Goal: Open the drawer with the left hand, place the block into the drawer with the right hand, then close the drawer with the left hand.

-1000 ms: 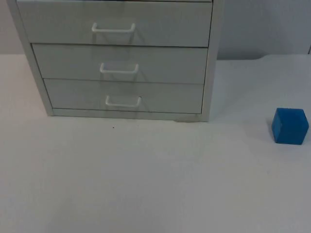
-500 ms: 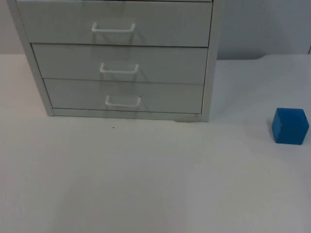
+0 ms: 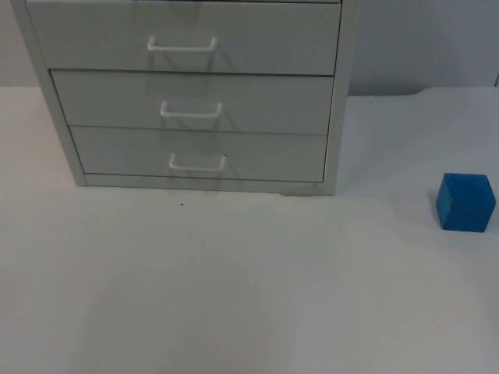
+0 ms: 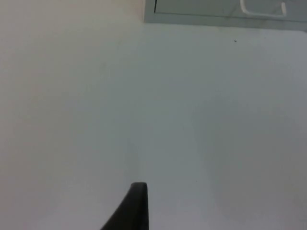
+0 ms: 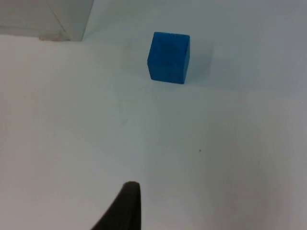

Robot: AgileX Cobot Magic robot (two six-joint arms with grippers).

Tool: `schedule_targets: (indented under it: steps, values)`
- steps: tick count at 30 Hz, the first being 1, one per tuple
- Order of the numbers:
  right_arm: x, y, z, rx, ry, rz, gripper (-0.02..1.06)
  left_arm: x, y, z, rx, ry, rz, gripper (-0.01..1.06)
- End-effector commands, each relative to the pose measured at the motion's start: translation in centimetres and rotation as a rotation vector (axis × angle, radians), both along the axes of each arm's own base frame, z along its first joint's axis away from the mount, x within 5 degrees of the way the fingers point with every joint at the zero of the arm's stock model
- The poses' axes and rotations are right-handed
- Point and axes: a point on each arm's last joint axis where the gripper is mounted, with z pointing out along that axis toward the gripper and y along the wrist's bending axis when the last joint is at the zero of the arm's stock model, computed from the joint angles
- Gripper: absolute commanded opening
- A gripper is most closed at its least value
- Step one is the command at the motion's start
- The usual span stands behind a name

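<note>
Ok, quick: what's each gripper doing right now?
Left gripper: over bare table short of the drawers, holding nothing.
Right gripper: short of the block, holding nothing.

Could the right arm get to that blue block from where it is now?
Probably yes. The blue block stands alone on the white table, apart from the drawer cabinet, with bare table between it and the right gripper's fingertip.

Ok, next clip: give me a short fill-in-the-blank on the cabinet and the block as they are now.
All three drawers of the cabinet are ____.
The block is coloured ____.
The block rests on the ____, apart from the cabinet.
Each drawer front carries one white ____.

Missing words: shut; blue; table; handle
</note>
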Motion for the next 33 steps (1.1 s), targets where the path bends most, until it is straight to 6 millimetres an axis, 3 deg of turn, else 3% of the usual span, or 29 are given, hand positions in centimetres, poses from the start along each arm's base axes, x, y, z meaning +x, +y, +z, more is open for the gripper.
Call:
schedule_targets:
  steps: [1, 9, 12, 15, 16, 19, 21, 26, 29, 33]
  values:
    - [0.4, -0.1, 0.2, -0.01, -0.02, 0.0, 1.05, 0.3, -0.1, 0.1, -0.012, -0.002, 0.0, 1.05]
    - [0.6, -0.1, 0.1, -0.01, -0.016, -0.001, 1.05, 0.7, -0.2, 0.1, -0.024, 0.003, 0.001, 1.05]
    - [0.7, -0.1, 0.2, -0.01, -0.024, -0.001, 1.05, 0.7, -0.2, 0.1, -0.027, 0.001, 0.001, 1.0]
    - [0.8, -0.1, 0.3, -0.008, -0.043, -0.003, 1.05, 0.8, -0.2, 0.2, -0.027, -0.015, 0.004, 0.8]
    - [0.8, -0.1, 0.3, -0.008, -0.043, -0.003, 1.05, 0.8, -0.2, 0.2, -0.027, -0.015, 0.004, 0.8]
    - [1.0, -0.1, 0.5, -0.006, -0.072, -0.005, 1.05, 1.1, -0.2, 0.5, -0.026, -0.062, 0.0, 0.49]
    - [1.0, -0.1, 0.5, -0.006, -0.07, -0.005, 1.05, 1.3, -0.3, 0.7, -0.025, -0.093, -0.022, 0.4]
    - [1.0, -0.1, 0.5, -0.006, -0.072, -0.005, 1.05, 2.1, -0.8, 0.8, -0.03, -0.083, -0.087, 0.46]
    - [1.0, -0.1, 0.5, -0.006, -0.072, -0.005, 1.05, 4.1, -1.6, 1.3, -0.039, -0.04, -0.203, 0.54]
    - [1.0, -0.1, 0.3, -0.006, -0.069, -0.006, 1.05, 6.4, -2.4, 2.3, -0.049, -0.034, -0.34, 0.52]
